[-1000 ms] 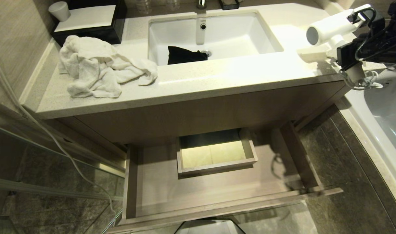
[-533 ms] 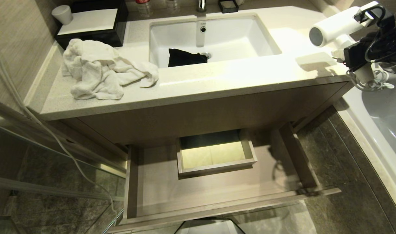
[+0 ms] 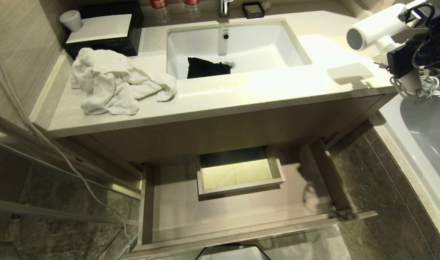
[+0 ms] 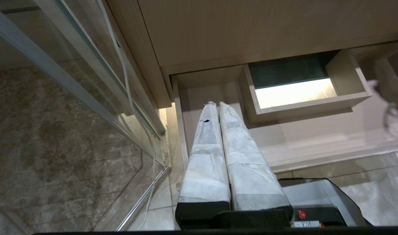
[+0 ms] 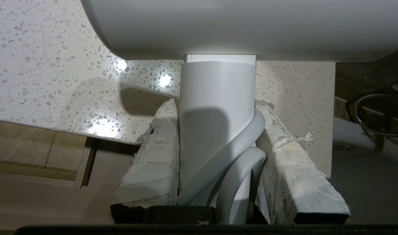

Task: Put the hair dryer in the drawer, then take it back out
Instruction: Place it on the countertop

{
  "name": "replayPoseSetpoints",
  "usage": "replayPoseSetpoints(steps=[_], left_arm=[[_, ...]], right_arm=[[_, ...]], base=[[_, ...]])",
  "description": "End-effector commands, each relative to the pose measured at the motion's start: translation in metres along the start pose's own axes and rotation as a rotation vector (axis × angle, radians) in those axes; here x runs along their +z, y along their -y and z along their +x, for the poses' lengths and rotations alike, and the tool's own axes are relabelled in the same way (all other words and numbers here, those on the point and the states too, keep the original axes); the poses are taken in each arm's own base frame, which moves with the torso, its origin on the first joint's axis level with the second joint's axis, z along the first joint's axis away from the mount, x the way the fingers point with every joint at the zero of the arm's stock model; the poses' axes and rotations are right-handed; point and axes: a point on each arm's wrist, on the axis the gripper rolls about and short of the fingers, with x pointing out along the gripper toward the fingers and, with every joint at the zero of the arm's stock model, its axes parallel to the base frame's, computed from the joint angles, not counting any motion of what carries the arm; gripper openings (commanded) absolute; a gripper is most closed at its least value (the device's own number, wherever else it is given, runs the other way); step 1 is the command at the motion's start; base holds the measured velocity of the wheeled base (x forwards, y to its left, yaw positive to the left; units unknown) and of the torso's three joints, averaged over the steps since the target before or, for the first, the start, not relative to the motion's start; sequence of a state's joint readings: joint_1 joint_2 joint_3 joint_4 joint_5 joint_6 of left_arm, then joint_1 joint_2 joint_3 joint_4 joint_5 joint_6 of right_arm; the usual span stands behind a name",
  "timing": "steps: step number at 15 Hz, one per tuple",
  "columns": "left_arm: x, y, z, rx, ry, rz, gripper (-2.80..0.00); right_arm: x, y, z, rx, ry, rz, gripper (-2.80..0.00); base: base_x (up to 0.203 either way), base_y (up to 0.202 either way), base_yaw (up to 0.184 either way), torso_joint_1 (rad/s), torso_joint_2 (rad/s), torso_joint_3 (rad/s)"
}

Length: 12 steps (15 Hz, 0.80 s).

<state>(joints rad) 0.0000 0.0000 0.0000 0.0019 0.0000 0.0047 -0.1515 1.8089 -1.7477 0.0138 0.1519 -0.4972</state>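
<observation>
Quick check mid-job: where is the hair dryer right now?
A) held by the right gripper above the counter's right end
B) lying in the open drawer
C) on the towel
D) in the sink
A: the right gripper is clamped on the handle of the hair dryer, and the drawer holds nothing.

Hair dryer (image 5: pixel 218 29) barrel cut off by right wrist view's edges

Hair dryer (image 3: pixel 375 27) right of sink (image 3: pixel 299 54)

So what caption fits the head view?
Right claw holds hair dryer above countertop; drawer open below.
</observation>
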Motion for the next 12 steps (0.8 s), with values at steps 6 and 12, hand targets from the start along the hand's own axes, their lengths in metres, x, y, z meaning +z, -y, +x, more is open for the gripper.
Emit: replayPoseSetpoints(steps=[6, 12], left_arm=[[0.000, 0.000, 0.000, 0.000, -0.001, 0.000, -2.80], [0.000, 0.000, 0.000, 0.000, -0.001, 0.000, -2.80]], right_arm=[[-0.001, 0.000, 0.003, 0.009, 0.003, -0.003, -2.80], [-0.014, -0.005, 0.015, 0.049, -0.067, -0.022, -2.80]], base=[[0.000, 0.000, 0.000, 0.244, 0.00, 0.234], [0.000, 0.000, 0.000, 0.207, -0.03, 0.165]])
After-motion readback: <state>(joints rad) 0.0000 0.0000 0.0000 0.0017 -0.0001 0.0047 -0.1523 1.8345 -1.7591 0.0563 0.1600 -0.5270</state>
